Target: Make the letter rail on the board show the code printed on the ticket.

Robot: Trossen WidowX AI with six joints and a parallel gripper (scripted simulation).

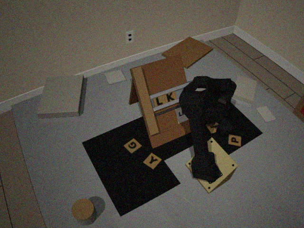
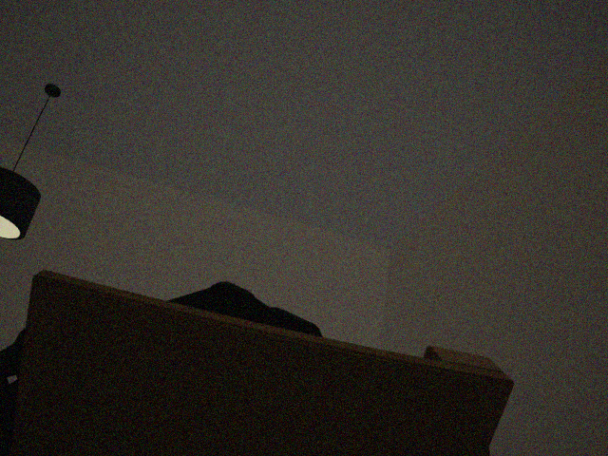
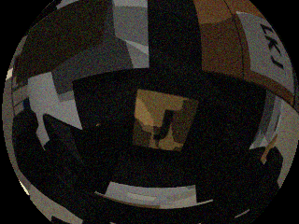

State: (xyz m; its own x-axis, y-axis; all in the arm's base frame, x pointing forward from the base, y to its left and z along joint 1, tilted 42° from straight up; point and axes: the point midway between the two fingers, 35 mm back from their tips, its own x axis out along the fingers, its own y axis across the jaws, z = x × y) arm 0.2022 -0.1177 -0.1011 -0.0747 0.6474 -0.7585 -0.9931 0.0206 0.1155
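With the claw [image 3: 163, 125] gripping the J tile [image 3: 164, 122], lift it straight and level before turning toward the rail [image 1: 166, 105].

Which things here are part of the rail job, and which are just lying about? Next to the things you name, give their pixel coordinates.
Part of the job:
- gripper [image 3: 163, 125], shut on the J tile [image 3: 174, 105]
- ticket [image 1: 182, 116] [image 3: 259, 47]
- letter rail [image 1: 169, 104] with L [image 1: 156, 104] and K [image 1: 174, 93] tiles

Just lying about:
- G tile [image 1: 129, 149]
- Y tile [image 1: 147, 161]
- P tile [image 1: 230, 143]
- round wooden piece [image 1: 82, 209]
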